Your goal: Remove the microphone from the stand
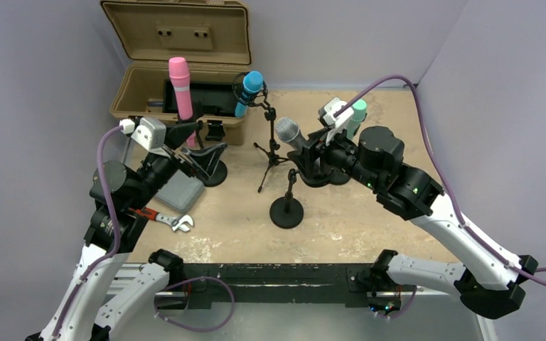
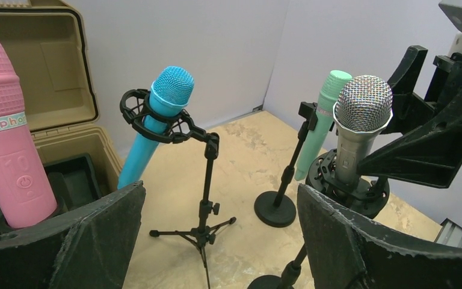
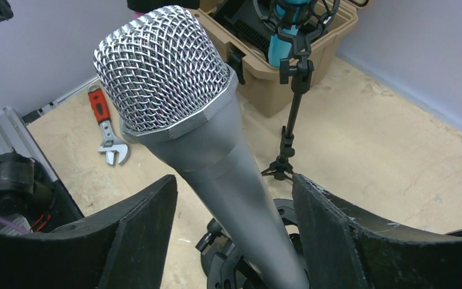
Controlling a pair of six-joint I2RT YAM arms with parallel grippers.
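Note:
A grey microphone with a silver mesh head [image 1: 287, 131] sits tilted in a black shock mount [image 3: 240, 265] on a round-based stand [image 1: 286, 212]. My right gripper [image 1: 311, 150] is open, one finger on each side of the microphone body [image 3: 174, 102], with a gap on both sides. In the right wrist view the right gripper [image 3: 234, 235] straddles the body just above the mount. My left gripper [image 1: 210, 153] is open and empty, to the left by the pink microphone's stand. In its own view the grey microphone is off to the right.
A pink microphone [image 1: 180, 89], a blue one on a tripod stand [image 1: 250, 89] and a mint-green one [image 1: 356, 114] stand around it. An open tan case [image 1: 185, 42] is at the back left. A red-handled wrench [image 1: 163, 219] and a grey block [image 1: 178, 192] lie front left.

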